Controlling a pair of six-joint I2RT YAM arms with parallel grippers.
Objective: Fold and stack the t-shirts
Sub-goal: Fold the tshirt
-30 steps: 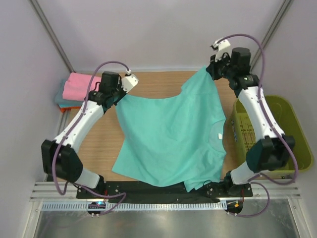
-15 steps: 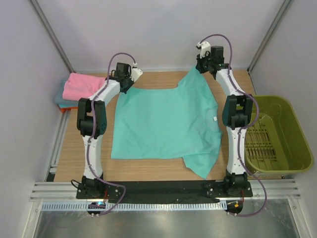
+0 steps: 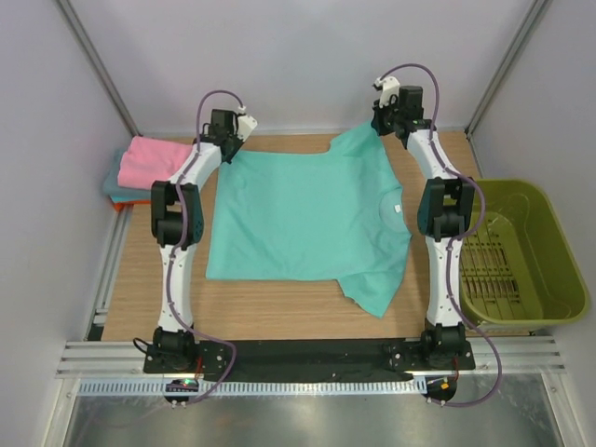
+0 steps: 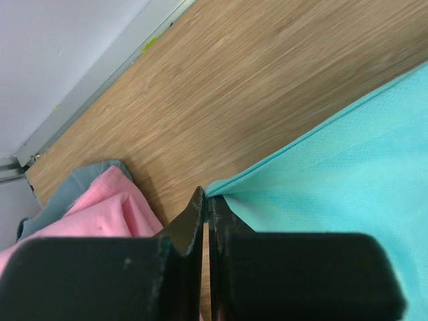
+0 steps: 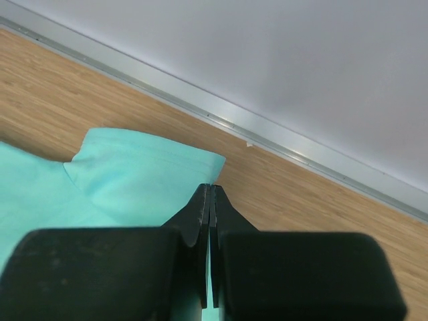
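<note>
A teal-green t-shirt (image 3: 307, 219) lies spread flat on the wooden table. My left gripper (image 3: 226, 142) is shut on its far left hem corner (image 4: 217, 189). My right gripper (image 3: 380, 128) is shut on its far right sleeve edge (image 5: 150, 167). Both arms reach out to the far edge of the table. A folded pink t-shirt (image 3: 156, 161) lies on a folded teal one (image 3: 114, 188) at the far left. The pink one (image 4: 100, 210) also shows in the left wrist view.
An olive-green plastic basket (image 3: 535, 289) stands to the right of the table. The back wall rail (image 5: 281, 140) runs close behind my right gripper. Bare wood (image 3: 279, 312) shows in front of the shirt.
Both arms have stretched to the back of the table, pulling the shirt with them. The shirt has gone from hanging and draped to lying flat.
</note>
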